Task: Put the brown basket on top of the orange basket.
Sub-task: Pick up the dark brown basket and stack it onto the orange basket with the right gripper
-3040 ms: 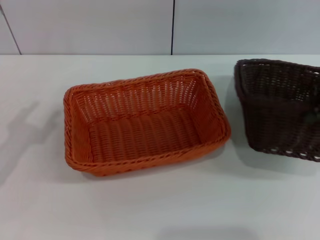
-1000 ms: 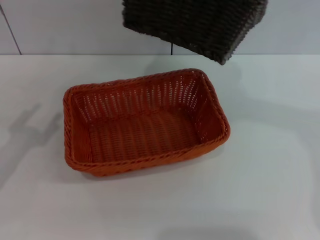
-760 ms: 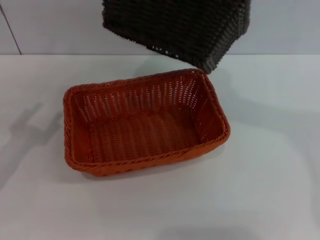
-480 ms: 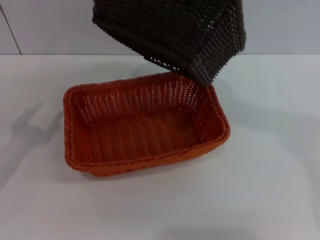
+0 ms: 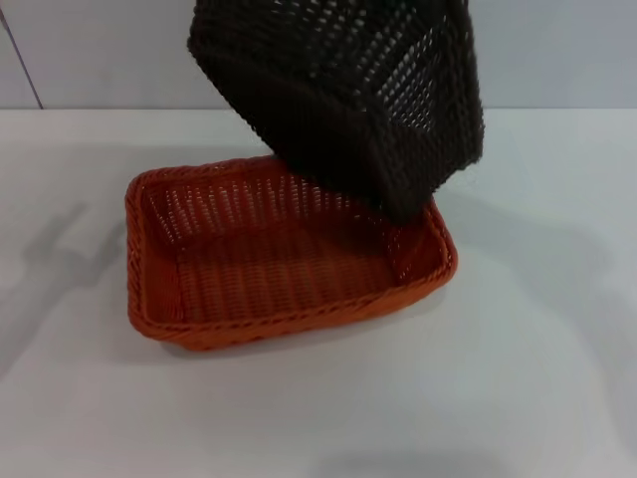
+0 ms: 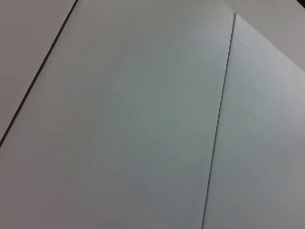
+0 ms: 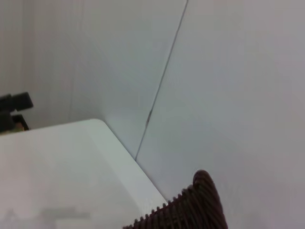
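Observation:
The brown basket (image 5: 348, 100) hangs tilted in the air over the back right part of the orange basket (image 5: 159, 249). Its lowest corner dips to about the orange basket's back right rim; I cannot tell if they touch. It hides the orange basket's far rim on that side. The orange basket sits empty on the white table (image 5: 498, 378). A corner of the brown basket's rim (image 7: 190, 210) shows close in the right wrist view. Neither gripper itself shows in any view. The left wrist view shows only white panels.
A white panelled wall (image 5: 557, 50) runs along the table's far edge. A small black object (image 7: 14, 112) shows at the far end of the table in the right wrist view. Bare table lies left, right and in front of the orange basket.
The brown basket was lifted from the table at the right, carried left, and now hangs tilted over the orange basket's back right corner. The orange basket has not moved.

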Robot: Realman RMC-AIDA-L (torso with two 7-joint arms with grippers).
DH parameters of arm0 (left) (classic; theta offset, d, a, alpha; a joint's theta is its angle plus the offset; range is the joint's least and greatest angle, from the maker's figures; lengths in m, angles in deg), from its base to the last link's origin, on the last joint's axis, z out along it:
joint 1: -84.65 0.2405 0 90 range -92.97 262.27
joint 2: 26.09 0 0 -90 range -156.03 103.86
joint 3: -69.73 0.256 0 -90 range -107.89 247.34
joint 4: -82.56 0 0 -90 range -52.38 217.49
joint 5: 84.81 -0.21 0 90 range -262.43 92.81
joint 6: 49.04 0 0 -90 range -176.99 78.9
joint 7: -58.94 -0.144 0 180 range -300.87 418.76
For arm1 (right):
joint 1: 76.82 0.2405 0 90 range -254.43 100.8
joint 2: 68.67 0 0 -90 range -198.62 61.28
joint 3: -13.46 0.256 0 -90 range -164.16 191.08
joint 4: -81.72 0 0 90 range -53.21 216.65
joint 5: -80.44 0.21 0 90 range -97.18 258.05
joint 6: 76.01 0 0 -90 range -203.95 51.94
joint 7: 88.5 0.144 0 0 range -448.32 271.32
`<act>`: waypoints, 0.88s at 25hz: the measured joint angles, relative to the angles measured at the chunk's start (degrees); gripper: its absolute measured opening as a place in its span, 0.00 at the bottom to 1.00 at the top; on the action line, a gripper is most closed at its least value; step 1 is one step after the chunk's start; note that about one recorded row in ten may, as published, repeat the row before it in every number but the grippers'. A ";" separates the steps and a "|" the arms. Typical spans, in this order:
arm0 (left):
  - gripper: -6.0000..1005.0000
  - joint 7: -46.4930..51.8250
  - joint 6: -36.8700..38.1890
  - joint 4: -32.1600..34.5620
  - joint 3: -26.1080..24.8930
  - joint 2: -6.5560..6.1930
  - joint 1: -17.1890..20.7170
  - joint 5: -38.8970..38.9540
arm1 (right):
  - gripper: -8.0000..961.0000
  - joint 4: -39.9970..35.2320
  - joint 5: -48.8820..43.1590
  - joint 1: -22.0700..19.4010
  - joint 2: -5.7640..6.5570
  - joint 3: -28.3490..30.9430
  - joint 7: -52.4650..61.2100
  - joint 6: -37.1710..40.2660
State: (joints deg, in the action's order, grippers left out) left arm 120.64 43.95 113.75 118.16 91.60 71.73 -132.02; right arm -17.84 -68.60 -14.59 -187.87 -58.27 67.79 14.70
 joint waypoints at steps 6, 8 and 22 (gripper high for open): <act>0.72 -0.05 -0.01 -0.09 0.00 0.00 -0.02 -0.02 | 0.18 0.51 -1.87 -0.06 -0.12 -2.41 0.25 -0.54; 0.72 -0.09 -0.01 -0.29 0.00 0.00 -0.05 -0.03 | 0.17 0.93 -1.92 -0.10 -0.14 -2.64 0.25 -0.74; 0.72 -0.79 -0.01 -1.48 0.00 0.05 -0.43 -0.08 | 0.14 2.31 -2.22 0.73 -0.15 -9.13 -0.18 -4.67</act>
State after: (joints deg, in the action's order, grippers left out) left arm 119.85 43.94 112.28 118.15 91.65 71.30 -132.09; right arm -15.53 -70.82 -13.87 -188.02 -67.40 67.61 10.03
